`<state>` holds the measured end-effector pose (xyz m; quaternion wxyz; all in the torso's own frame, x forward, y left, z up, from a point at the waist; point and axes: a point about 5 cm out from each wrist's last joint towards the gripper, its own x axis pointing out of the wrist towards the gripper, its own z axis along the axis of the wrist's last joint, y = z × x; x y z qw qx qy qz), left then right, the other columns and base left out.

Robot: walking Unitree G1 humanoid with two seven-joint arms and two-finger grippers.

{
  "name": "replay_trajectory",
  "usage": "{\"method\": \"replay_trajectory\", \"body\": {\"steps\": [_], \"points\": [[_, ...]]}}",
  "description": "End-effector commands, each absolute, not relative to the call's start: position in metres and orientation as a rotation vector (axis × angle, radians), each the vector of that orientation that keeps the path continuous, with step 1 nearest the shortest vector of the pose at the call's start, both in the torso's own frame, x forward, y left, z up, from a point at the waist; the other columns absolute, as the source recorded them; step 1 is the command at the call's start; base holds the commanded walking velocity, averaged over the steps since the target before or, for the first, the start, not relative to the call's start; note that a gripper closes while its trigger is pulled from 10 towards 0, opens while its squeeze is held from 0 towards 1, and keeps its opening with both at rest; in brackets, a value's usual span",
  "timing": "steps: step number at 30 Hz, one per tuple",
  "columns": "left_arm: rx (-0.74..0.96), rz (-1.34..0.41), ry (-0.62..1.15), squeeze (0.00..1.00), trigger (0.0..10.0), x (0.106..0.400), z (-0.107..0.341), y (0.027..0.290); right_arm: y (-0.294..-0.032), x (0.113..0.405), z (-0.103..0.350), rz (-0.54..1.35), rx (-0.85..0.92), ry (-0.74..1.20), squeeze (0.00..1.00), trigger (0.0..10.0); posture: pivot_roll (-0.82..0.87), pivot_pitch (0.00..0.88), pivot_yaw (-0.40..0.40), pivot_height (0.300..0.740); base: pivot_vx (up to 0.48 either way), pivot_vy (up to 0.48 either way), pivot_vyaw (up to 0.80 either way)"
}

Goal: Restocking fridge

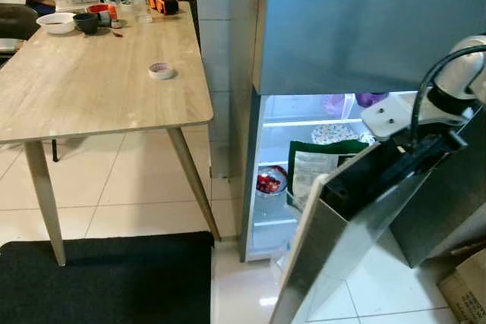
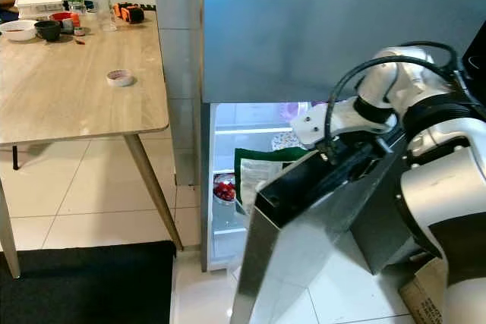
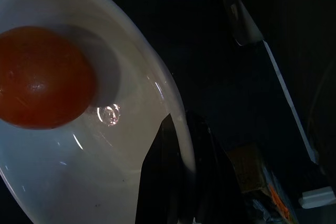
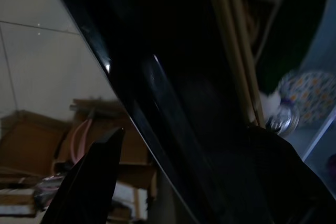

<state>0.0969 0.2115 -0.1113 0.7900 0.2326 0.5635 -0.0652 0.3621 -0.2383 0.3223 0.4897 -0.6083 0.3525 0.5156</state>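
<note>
Wooden table (image 1: pixel 91 89) — tape roll (image 1: pixel 161 70); black mat (image 1: pixel 106 278)

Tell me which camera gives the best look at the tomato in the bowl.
The left wrist view: the tomato sits large and lit in the white bowl, whose rim the left gripper pinches. The eye views look at the open fridge, where the right gripper holds the door.

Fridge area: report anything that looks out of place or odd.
Nothing is spilled or damaged. The lower fridge door stands open, with the right gripper at its top edge. The left gripper holds a white bowl with a tomato.
</note>
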Motion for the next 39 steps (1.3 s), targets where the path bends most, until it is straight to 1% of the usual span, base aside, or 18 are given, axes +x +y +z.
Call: {"method": "replay_trajectory", "body": {"steps": [1,3,5,7,9,12,15,16,17,19,23,30,32,33,36,37,38,39], "points": [[0.488,-0.148,1.218,0.0,10.0,0.095,-0.113,0.207,-0.253,0.358,0.322,1.221,-1.448,0.925,0.0,10.0,-0.12,0.062,-0.069,0.74,0.0,0.0,0.0],[0.489,-0.149,1.218,0.0,10.0,0.095,-0.113,0.207,-0.252,0.358,0.323,1.221,-1.434,0.902,0.0,10.0,-0.12,0.063,-0.06,0.74,0.0,0.0,0.0],[0.491,-0.15,1.216,0.0,10.0,0.096,-0.112,0.208,-0.243,0.36,0.33,1.234,-1.383,0.787,0.0,10.0,-0.12,0.063,-0.057,0.74,0.0,0.0,0.0],[0.491,-0.15,1.216,0.0,10.0,0.096,-0.112,0.208,-0.243,0.36,0.33,1.234,-1.383,0.787,0.0,10.0,-0.12,0.063,-0.057,0.74,0.0,0.0,0.0],[0.495,-0.15,1.211,0.0,10.0,0.098,-0.112,0.209,-0.23,0.363,0.34,1.25,-1.332,0.642,0.0,10.0,-0.12,0.064,-0.055,0.74,0.0,0.0,0.0],[0.497,-0.149,1.21,0.0,10.0,0.099,-0.111,0.209,-0.224,0.364,0.346,1.258,-1.31,0.572,0.0,10.0,-0.11,0.064,-0.053,0.74,0.0,0.0,0.0],[0.501,-0.147,1.209,0.0,10.0,0.099,-0.111,0.211,-0.202,0.362,0.368,1.293,-1.266,0.349,0.0,10.0,-0.11,0.061,-0.049,0.74,0.0,0.0,0.0],[0.501,-0.147,1.209,0.0,10.0,0.099,-0.111,0.211,-0.202,0.362,0.368,1.293,-1.266,0.349,0.0,10.0,-0.11,0.061,-0.049,0.74,0.0,0.0,0.0],[0.501,-0.147,1.209,0.0,10.0,0.099,-0.111,0.211,-0.195,0.359,0.373,1.326,-1.25,0.292,0.0,10.0,-0.11,0.06,-0.047,0.74,0.0,0.0,0.0],[0.501,-0.147,1.209,0.0,10.0,0.099,-0.111,0.211,-0.195,0.359,0.373,1.326,-1.25,0.292,0.0,10.0,-0.11,0.06,-0.047,0.74,0.0,0.0,0.0],[0.5,-0.149,1.21,0.0,10.0,0.099,-0.111,0.21,-0.178,0.349,0.376,1.441,-1.197,0.201,0.0,10.0,-0.11,0.056,-0.045,0.74,0.0,0.0,0.0],[0.499,-0.147,1.205,0.0,10.0,0.102,-0.11,0.211,-0.153,0.34,0.361,1.61,-1.169,0.157,0.0,10.0,-0.11,0.05,-0.044,0.74,0.0,0.0,0.0],[0.5,-0.146,1.204,0.0,10.0,0.102,-0.11,0.211,-0.136,0.347,0.355,1.634,-1.124,0.098,0.0,10.0,-0.11,0.047,-0.043,0.74,0.0,0.0,0.0],[0.5,-0.146,1.204,0.0,10.0,0.102,-0.11,0.211,-0.136,0.347,0.355,1.634,-1.124,0.098,0.0,10.0,-0.11,0.047,-0.043,0.74,0.0,0.0,0.0],[0.5,-0.146,1.204,0.0,10.0,0.103,-0.11,0.211,-0.118,0.358,0.343,1.643,-1.057,0.06,0.0,10.0,-0.11,0.047,-0.043,0.74,0.0,0.0,0.0],[0.5,-0.146,1.204,0.0,10.0,0.103,-0.11,0.211,-0.118,0.358,0.343,1.643,-1.057,0.06,0.0,10.0,-0.11,0.047,-0.043,0.74,0.0,0.0,0.0],[0.5,-0.147,1.204,0.0,10.0,0.103,-0.11,0.211,-0.113,0.36,0.342,1.637,-1.026,0.052,0.0,3.9,-0.11,0.047,-0.043,0.74,0.0,0.0,0.0],[0.5,-0.147,1.205,0.0,10.0,0.103,-0.11,0.211,-0.108,0.362,0.341,1.63,-0.999,0.04,0.0,0.0,-0.1,0.046,-0.043,0.74,0.0,0.0,0.0]]}}
